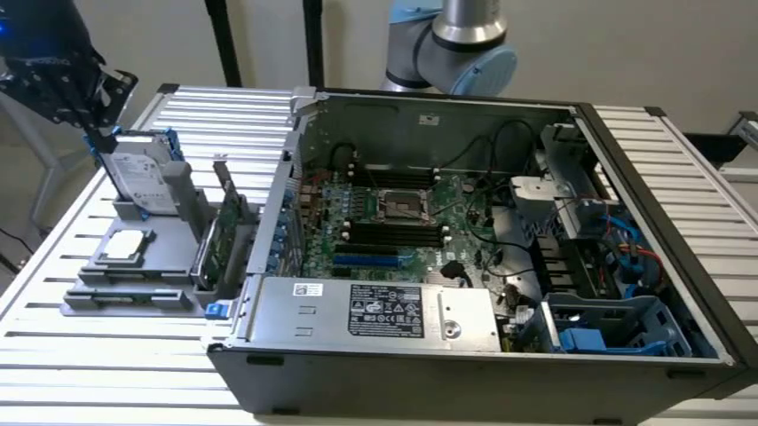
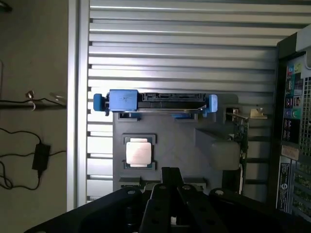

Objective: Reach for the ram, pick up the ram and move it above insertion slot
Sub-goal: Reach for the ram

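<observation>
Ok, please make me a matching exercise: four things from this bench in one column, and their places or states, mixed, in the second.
1 hard drive
2 processor chip
3 expansion card
4 gripper

a lies flat on the grey holder
b hangs above that holder
c stands upright in a blue frame
d green, on edge beside the case

Pairs: 1-c; 2-a; 3-d; 4-b

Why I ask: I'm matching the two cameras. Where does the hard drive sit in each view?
Exterior view: the hard drive stands upright on the gray holder, at the exterior view's left, apart from the case.
Wrist view: the hard drive is seen edge-on, with blue at both ends, on the holder.
Shared landmark: the square silver chip beside it.
</observation>
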